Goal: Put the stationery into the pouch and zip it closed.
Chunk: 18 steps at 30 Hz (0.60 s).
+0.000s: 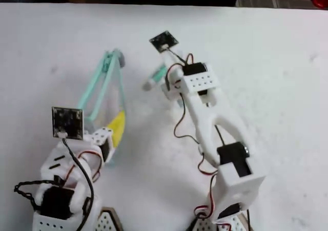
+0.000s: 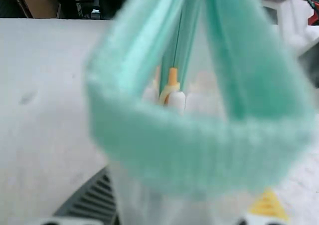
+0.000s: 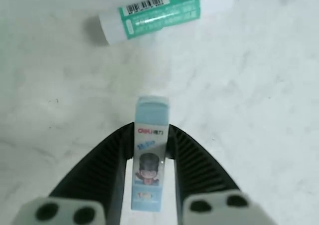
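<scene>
The clear pouch with a mint-green zipper band lies on the white table, its mouth held wide near my left gripper. In the left wrist view the green rim arches close over my left gripper, which is shut on the pouch's wall; white and orange pen ends show inside. My right gripper is shut on a light blue eraser, just above the table. A green and white glue stick lies on the table beyond it. In the high view the glue stick sits beside my right gripper.
A yellow piece shows through the pouch near the left gripper. The white table stretches open to the right and far side. Red and black wires run along the right arm.
</scene>
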Motion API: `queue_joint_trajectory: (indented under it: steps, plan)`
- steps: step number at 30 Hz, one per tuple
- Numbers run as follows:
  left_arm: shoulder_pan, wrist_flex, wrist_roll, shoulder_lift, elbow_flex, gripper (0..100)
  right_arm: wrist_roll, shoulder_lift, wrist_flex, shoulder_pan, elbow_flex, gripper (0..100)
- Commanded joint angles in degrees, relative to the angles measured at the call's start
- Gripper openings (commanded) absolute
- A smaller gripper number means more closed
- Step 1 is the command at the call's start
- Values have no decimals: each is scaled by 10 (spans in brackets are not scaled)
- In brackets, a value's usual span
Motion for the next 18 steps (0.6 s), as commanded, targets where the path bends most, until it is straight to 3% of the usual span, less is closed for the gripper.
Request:
queue_joint_trajectory:
  steps: [1,9,18]
  plan:
    - [10,-11,-3,2,-12,242,-33,-73,26,6,-5,17]
    - [10,-11,-3,2,-12,242,10,-173,98,-8,-6,17]
    - [10,-7,-3,2,-13,242,-49,-393,98,-39,-5,17]
